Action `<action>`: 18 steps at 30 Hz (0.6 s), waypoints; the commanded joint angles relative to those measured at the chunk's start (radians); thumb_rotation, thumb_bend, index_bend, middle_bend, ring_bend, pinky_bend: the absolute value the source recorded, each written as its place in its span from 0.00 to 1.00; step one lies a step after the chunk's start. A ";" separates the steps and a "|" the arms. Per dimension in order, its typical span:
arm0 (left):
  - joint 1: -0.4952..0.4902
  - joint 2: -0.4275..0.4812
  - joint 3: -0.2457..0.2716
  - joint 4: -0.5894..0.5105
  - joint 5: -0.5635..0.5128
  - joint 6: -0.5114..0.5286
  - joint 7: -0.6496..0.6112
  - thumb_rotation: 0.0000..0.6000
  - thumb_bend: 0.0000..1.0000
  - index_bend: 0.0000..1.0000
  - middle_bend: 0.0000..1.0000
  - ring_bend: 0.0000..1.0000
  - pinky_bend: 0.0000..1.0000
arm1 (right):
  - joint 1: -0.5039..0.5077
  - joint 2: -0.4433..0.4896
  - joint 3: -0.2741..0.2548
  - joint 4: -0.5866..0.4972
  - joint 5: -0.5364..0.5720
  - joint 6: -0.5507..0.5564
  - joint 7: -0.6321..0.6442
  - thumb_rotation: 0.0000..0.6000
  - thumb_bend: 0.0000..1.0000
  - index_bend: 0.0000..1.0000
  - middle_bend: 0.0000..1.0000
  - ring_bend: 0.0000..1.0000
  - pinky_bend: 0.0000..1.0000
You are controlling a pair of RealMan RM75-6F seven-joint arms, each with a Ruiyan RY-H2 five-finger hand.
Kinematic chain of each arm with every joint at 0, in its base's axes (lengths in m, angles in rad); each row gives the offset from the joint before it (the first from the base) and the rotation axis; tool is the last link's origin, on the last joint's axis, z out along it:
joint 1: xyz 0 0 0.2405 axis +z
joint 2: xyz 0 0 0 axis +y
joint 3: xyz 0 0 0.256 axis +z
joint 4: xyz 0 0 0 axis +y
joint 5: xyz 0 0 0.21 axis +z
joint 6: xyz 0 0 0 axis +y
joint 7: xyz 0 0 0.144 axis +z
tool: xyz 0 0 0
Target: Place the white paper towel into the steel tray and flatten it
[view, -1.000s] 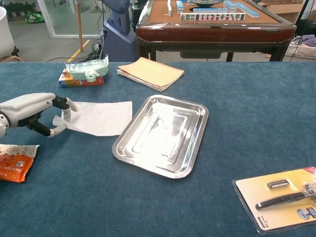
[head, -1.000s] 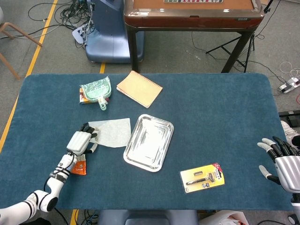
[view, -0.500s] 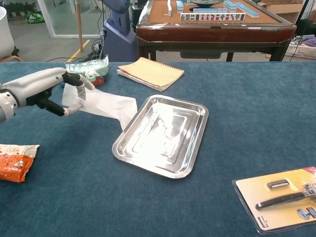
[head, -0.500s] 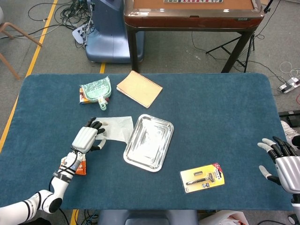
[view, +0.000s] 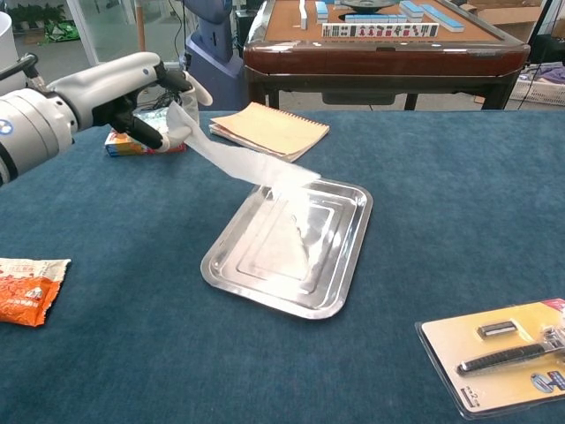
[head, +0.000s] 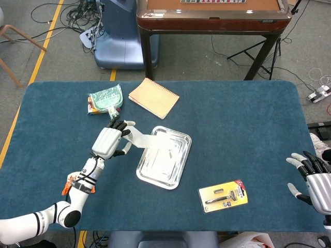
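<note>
1. Chest view: the white paper towel (view: 252, 164), flat on the tabletop (view: 459, 212) beside the steel tray (view: 349, 265) a second ago, is now lifted and stretched above the tray's far-left part.
2. One corner is pinched by the left robot hand (view: 146, 99), raised beside the tray; the free end hangs over the tray.
3. The right robot hand (head: 312, 175) is seen released, far from the tray.
4. Lowering and flattening are judged to remain.
</note>
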 commanded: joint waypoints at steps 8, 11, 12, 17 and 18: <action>0.001 -0.029 0.056 -0.059 -0.013 0.027 0.079 1.00 0.45 0.60 0.23 0.19 0.04 | -0.006 -0.001 -0.001 0.004 -0.001 0.007 0.004 1.00 0.26 0.25 0.20 0.08 0.18; 0.004 -0.050 0.085 -0.071 -0.018 0.025 0.103 1.00 0.45 0.60 0.23 0.19 0.04 | -0.007 -0.003 -0.002 0.004 -0.003 0.007 0.004 1.00 0.26 0.25 0.20 0.08 0.18; 0.005 -0.056 0.092 -0.073 -0.019 0.025 0.110 1.00 0.45 0.60 0.23 0.19 0.04 | -0.007 -0.003 -0.002 0.004 -0.003 0.007 0.004 1.00 0.26 0.25 0.20 0.08 0.18; 0.005 -0.096 0.127 -0.093 -0.029 0.027 0.164 1.00 0.45 0.60 0.23 0.19 0.04 | -0.009 -0.004 -0.003 0.005 -0.003 0.008 0.004 1.00 0.26 0.25 0.20 0.08 0.18; 0.004 -0.102 0.133 -0.098 -0.029 0.027 0.177 1.00 0.45 0.59 0.23 0.19 0.04 | -0.010 -0.004 -0.004 0.005 -0.003 0.008 0.005 1.00 0.26 0.25 0.20 0.08 0.18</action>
